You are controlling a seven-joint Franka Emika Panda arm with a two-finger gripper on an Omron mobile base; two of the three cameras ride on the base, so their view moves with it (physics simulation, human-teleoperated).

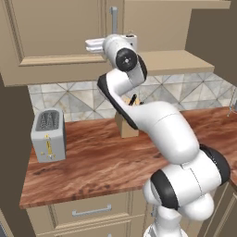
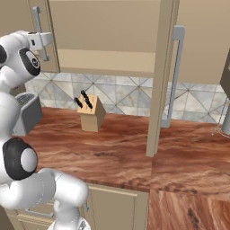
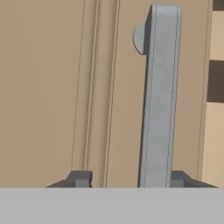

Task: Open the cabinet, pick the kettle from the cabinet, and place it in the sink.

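Cabinet-opening step: gripper (image 3: 127,179) jaws part-open, straddling the left door's grey bar handle (image 3: 159,96), nearer the right fingertip; next, finish closing and pull.

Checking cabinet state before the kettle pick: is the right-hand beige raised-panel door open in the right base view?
Yes, the right-hand beige door stands swung out edge-on over the wooden counter, its grey bar handle facing sideways.

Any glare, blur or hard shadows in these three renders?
Left base view: flat, even light, no glare; soft shading under the beige wall cabinet; boxy grey toaster slightly soft. Right base view: same even light, the wooden knife block casts a faint shadow only. Hand view: long vertical grey bar handle is sharp, its shaded edge dark against the door; tool tips crisp.
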